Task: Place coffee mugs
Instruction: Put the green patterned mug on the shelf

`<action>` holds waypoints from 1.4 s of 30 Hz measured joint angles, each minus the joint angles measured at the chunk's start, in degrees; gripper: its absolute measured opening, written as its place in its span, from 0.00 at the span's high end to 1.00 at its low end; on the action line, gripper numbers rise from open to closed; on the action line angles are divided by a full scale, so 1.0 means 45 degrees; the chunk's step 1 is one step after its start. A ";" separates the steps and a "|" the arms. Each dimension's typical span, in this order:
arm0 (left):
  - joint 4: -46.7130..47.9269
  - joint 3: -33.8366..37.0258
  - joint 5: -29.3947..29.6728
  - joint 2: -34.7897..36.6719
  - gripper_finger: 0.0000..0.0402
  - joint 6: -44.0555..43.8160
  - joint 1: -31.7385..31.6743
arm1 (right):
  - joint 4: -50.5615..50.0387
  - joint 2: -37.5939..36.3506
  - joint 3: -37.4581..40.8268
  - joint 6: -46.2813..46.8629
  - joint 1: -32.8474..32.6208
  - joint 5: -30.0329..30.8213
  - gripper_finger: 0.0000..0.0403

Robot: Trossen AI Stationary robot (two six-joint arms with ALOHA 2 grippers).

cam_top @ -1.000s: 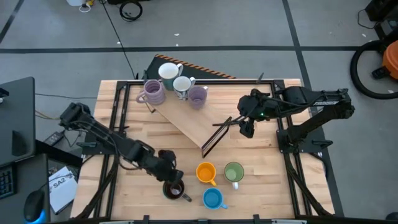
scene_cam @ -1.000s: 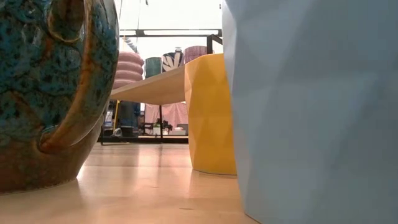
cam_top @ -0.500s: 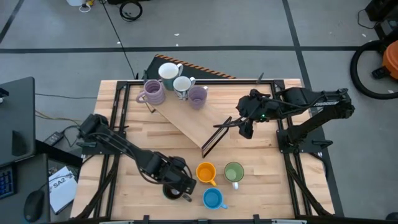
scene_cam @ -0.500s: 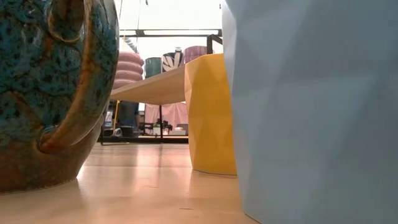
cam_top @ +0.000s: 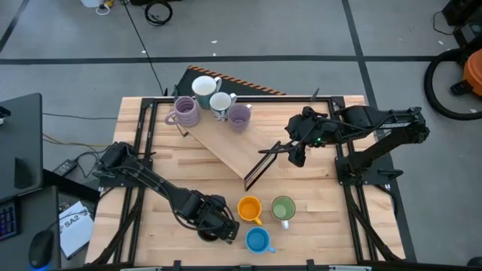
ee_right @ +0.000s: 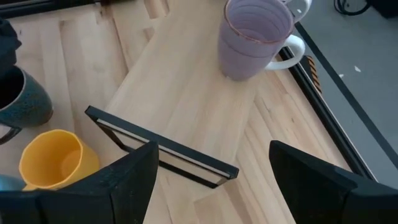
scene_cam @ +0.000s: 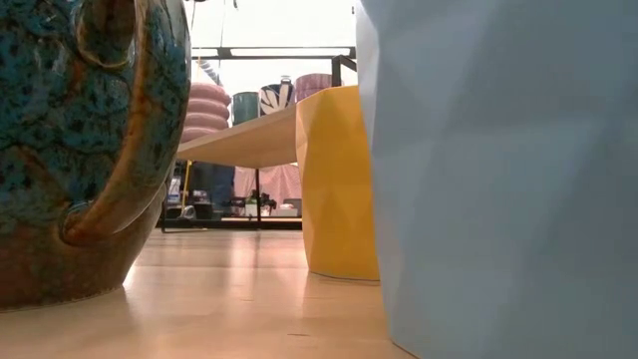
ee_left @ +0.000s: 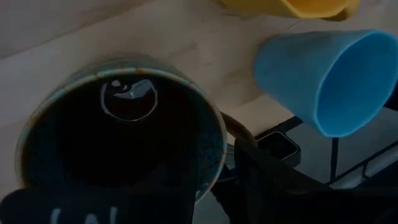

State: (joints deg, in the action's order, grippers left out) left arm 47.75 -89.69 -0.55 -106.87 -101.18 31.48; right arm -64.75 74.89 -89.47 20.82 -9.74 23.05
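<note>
I have the left gripper (cam_top: 217,228) down at the near edge of the worktop (cam_top: 316,214), over the dark brown mug (ee_left: 118,134); from the left wrist view one finger (ee_left: 93,208) sits above the mug's rim and the other dark finger outside the wall, but the fingers are part open, not gripping the mug; the mug stands upright on the wood, its handle toward the blue mug (cam_top: 257,240); the blue mug is just beside it, with the orange mug (cam_top: 249,208) and the green mug (cam_top: 283,208) close behind; on the raised wooden shelf (cam_top: 226,147) I see two lilac mugs (cam_top: 186,111) and two white mugs (cam_top: 204,88) grouped at its far end; my right gripper (cam_top: 297,154) hangs above the shelf's lower end, fingers spread and holding nothing.
</note>
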 joint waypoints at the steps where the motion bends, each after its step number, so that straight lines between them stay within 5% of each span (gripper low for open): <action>1: 0.0032 0.0000 0.0037 0.0000 0.72 -0.0043 0.0001 | -0.0004 0.0000 0.0000 0.0000 0.0000 0.0004 0.23; 16: -0.0070 0.0000 -0.0267 -0.0102 0.53 -0.0205 -0.0408 | 0.0005 0.0005 0.0000 -0.0336 0.0024 0.0301 0.23; 30: -0.0249 0.0019 -0.1241 -0.1093 0.68 0.0707 -0.0413 | 0.0183 0.0010 0.0000 -0.0340 0.0024 0.0291 0.23; 37: 0.0361 -0.0005 -0.2192 -0.1050 0.86 0.3021 -0.0374 | 0.0296 0.0010 0.0000 -0.0438 0.0024 0.0287 0.23; 42: 0.0850 -0.0039 -0.3169 -0.1031 0.87 0.5171 -0.0401 | 0.0296 0.0010 0.0000 -0.0438 0.0024 0.0226 0.23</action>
State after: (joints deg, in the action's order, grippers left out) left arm 51.58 -89.86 -14.81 -111.51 -77.91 29.68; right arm -63.42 74.94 -89.47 18.85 -9.63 24.07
